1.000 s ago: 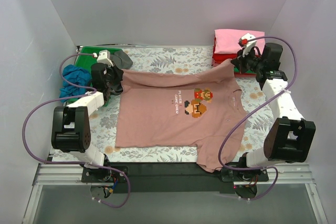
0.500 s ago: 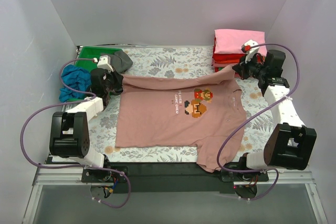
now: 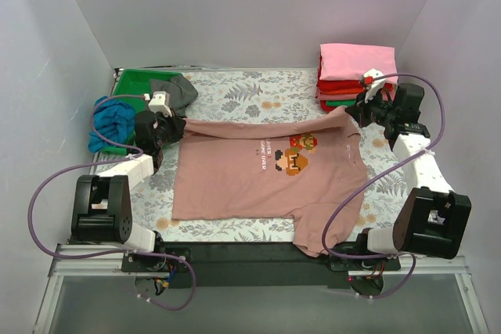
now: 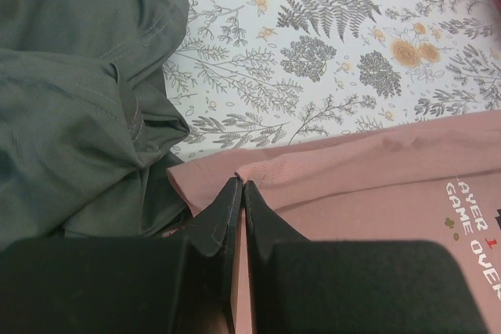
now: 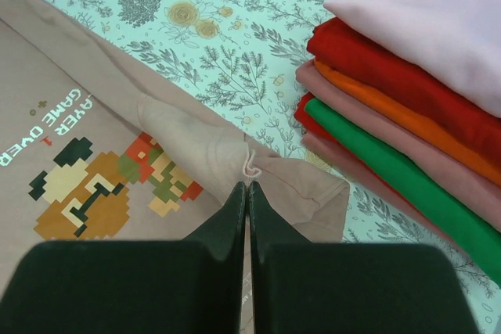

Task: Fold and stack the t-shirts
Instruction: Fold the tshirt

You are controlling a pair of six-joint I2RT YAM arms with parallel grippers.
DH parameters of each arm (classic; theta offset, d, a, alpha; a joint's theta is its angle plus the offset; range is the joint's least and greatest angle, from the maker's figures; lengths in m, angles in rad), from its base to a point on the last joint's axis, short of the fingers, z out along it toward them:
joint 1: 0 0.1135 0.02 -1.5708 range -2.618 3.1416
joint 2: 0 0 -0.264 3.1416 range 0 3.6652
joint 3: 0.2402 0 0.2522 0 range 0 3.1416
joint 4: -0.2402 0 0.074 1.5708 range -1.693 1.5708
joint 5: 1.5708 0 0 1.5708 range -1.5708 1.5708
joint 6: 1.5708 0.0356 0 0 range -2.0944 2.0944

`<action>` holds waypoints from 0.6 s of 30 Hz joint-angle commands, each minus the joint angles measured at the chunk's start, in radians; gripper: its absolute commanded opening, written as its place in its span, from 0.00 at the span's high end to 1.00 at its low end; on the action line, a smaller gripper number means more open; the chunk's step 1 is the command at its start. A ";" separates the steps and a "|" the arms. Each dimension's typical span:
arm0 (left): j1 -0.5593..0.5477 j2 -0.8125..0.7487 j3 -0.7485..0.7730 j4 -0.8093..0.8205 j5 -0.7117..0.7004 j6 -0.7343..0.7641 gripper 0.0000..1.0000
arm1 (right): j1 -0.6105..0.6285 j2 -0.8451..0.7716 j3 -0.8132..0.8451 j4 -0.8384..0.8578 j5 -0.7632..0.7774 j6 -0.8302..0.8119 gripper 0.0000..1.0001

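Observation:
A dusty-pink t-shirt (image 3: pixel 258 174) with a pixel chest graphic lies spread on the floral table covering, one sleeve hanging over the near edge. My left gripper (image 3: pixel 174 127) is shut on its far left corner; in the left wrist view the fingertips (image 4: pixel 239 187) pinch a fold of the pink cloth (image 4: pixel 376 170). At the far right corner, my right gripper (image 3: pixel 354 111) is shut on the same shirt, and the cloth (image 5: pixel 102 107) puckers at the tips (image 5: pixel 247 187). A stack of folded t-shirts (image 3: pixel 356 76) stands at the back right, also in the right wrist view (image 5: pixel 407 84).
A crumpled grey t-shirt (image 3: pixel 178 90) lies right behind the left gripper, filling the left of that wrist view (image 4: pixel 70 99). A blue t-shirt (image 3: pixel 113 119) is heaped in the green tray (image 3: pixel 137 80) at the back left. Grey walls enclose the table.
Both grippers have come a little nearer and lower with the pink shirt's far edge. That edge now lies flatter and straighter across the table.

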State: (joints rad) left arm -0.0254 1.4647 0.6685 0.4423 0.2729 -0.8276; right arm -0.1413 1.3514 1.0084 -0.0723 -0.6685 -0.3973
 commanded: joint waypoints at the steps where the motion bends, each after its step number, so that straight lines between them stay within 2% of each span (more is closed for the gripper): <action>1: 0.007 -0.053 -0.017 0.009 -0.003 0.033 1.00 | -0.007 -0.038 -0.020 0.046 -0.025 -0.006 0.99; 18: 0.007 -0.063 -0.018 -0.077 -0.029 0.024 1.00 | -0.026 -0.061 -0.116 0.057 -0.034 -0.044 0.99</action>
State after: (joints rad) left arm -0.0250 1.4563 0.6537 0.3801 0.2649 -0.8162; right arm -0.1616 1.3300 0.9070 -0.0486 -0.6708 -0.4225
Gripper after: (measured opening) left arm 0.010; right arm 0.022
